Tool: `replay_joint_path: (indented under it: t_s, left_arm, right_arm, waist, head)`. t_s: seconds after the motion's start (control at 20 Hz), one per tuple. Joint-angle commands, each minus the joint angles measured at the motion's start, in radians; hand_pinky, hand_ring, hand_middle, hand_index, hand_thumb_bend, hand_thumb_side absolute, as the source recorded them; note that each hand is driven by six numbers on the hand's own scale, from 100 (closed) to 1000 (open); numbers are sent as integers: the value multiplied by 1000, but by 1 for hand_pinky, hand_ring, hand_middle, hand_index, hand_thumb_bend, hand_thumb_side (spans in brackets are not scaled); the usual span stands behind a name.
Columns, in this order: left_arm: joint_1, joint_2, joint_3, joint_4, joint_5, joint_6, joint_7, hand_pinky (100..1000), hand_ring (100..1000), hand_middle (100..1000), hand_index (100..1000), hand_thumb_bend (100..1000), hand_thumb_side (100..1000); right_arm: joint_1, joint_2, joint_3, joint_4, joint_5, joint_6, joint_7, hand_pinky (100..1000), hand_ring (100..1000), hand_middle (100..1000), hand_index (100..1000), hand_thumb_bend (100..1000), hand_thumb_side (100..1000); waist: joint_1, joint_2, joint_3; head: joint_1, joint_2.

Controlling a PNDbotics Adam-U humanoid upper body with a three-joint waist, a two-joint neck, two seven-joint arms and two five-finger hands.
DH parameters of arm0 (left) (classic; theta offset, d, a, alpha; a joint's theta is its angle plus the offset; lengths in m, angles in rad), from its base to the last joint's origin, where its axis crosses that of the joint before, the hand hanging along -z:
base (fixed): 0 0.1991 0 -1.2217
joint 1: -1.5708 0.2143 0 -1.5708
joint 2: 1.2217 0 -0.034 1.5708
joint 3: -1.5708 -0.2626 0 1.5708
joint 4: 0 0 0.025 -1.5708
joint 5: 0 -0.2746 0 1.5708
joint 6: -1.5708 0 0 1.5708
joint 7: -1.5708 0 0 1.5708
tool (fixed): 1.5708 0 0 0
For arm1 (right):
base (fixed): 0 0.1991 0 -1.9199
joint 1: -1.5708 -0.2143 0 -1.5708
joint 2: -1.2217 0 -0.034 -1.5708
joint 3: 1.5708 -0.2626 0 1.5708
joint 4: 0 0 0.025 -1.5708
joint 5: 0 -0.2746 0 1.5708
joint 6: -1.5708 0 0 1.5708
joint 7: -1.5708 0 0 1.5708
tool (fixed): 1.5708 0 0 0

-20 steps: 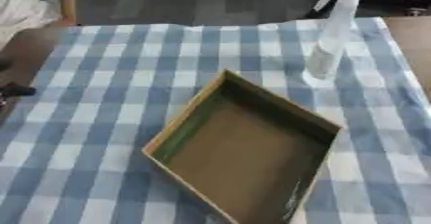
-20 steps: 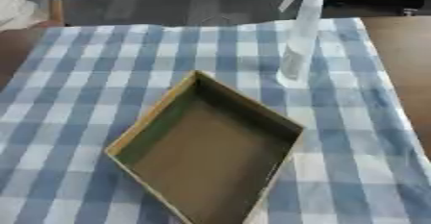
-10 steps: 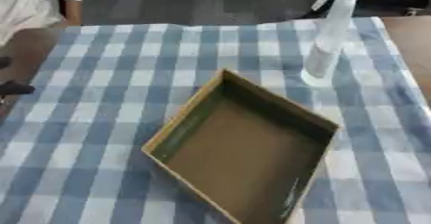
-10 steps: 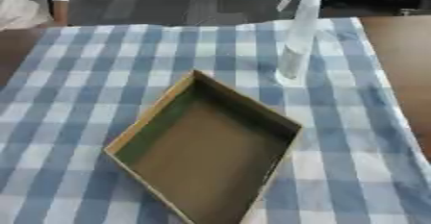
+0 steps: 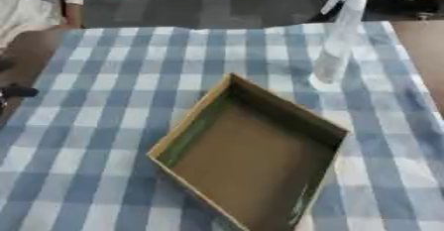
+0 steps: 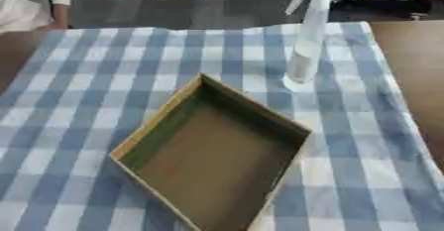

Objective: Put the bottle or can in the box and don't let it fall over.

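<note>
I have the spray bottle point(image 6: 305, 41) standing upright on the checked cloth point(image 5: 113, 101) that covers the tabletop, toward the far right of the work area. It is tall, narrow and clear, with a pale trigger head at the top. Its long axis runs straight up, so it will tip easily if I knock it high on the neck.

The cardboard box point(image 6: 208, 155) sits nearer to me and a little left of the bottle, turned so that one corner points at the far edge. The bottle's base stands just beyond the box's far right wall, close to it but apart. The box is open at the top and I see nothing inside, only its brown floor and greenish inner walls.

Neither of my hands shows clearly. At the left edge of the left eye view there is a small dark shape point(image 5: 17, 92) that may be part of my left hand, but I cannot tell, and I cannot say how its fingers stand. My right hand is out of sight.

Since the bottle stands on the right side, I judge the right arm the nearer one, and I would take the bottle low on its body.
</note>
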Motion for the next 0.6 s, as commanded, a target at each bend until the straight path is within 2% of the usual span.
replay_joint_path:
  t_s: [0.05, 0.3, 0.4, 0.45, 0.5, 0.6]
  left_arm:
    - [-10, 23, 0, -8, 6, 0, -4, 1000, 652, 864, 938, 100, 728]
    - [-11, 24, -2, -8, 7, 0, -5, 1000, 652, 864, 938, 100, 728]
    - [-11, 23, -2, -8, 8, 0, -5, 1000, 652, 864, 938, 100, 728]
    - [-12, 23, -2, -8, 8, 1, -5, 1000, 652, 864, 938, 100, 722]
    - [-12, 23, -3, -8, 8, 1, -6, 1000, 652, 864, 938, 100, 728]
    - [-13, 22, -4, -8, 8, 2, -7, 1000, 653, 864, 938, 100, 728]
  right_arm:
    - [-30, -24, -1, 48, 16, -16, 15, 922, 1000, 1000, 1000, 100, 692]
    - [-54, -12, 6, 122, 51, -45, 29, 925, 1000, 1000, 1000, 100, 692]
    - [-60, -5, 10, 138, 64, -58, 42, 928, 1000, 1000, 1000, 100, 683]
    - [-63, -1, 11, 143, 69, -64, 51, 932, 1000, 1000, 1000, 100, 645]
    - [-67, 3, 13, 147, 72, -69, 61, 933, 1000, 1000, 1000, 100, 666]
    - [-74, 10, 15, 153, 76, -76, 82, 936, 1000, 1000, 1000, 100, 653]
  waist:
    - [-5, -26, 1]
    - [-5, -27, 3]
    - [-5, -26, 4]
    - [-5, -26, 4]
    - [-5, -25, 4]
    - [-6, -25, 5]
  head:
    - [-2, 3]
    - [-2, -1]
    - [-3, -1]
    - [-4, -1]
    - [-4, -1]
    - [-4, -2]
